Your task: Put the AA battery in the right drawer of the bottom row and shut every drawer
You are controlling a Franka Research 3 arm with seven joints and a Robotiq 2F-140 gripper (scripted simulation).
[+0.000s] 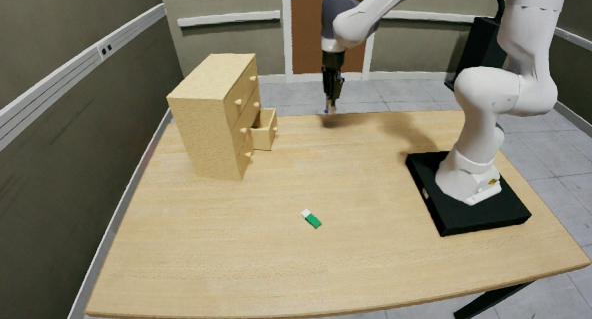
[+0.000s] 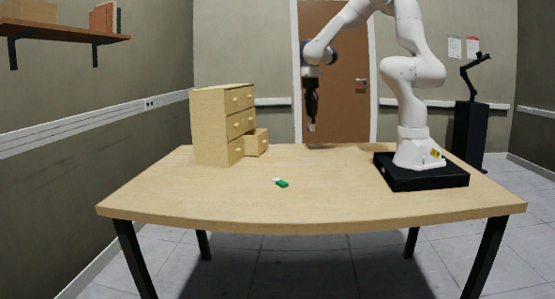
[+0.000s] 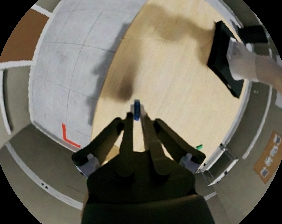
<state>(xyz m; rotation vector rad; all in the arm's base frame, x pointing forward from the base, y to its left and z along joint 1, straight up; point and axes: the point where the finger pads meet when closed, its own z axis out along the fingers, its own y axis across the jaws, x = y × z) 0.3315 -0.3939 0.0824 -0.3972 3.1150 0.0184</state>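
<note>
The AA battery (image 3: 137,111), blue, is between the fingertips of my gripper (image 1: 330,106) (image 2: 311,123), which is shut on it. The gripper points down, low above the back of the table, to the right of the chest and clear of it. The wooden chest (image 1: 207,130) (image 2: 208,127) stands upright at the back left. Its bottom right drawer (image 1: 262,139) (image 2: 253,147) is pulled out; its inside shows only in part. The other drawers look shut.
A green and white USB stick (image 1: 313,221) (image 2: 281,184) (image 3: 199,147) lies on the table (image 1: 225,265) (image 2: 328,206) toward the front middle. The arm's black base plate (image 1: 470,220) (image 2: 431,182) is at the right. The table's back edge runs behind the gripper.
</note>
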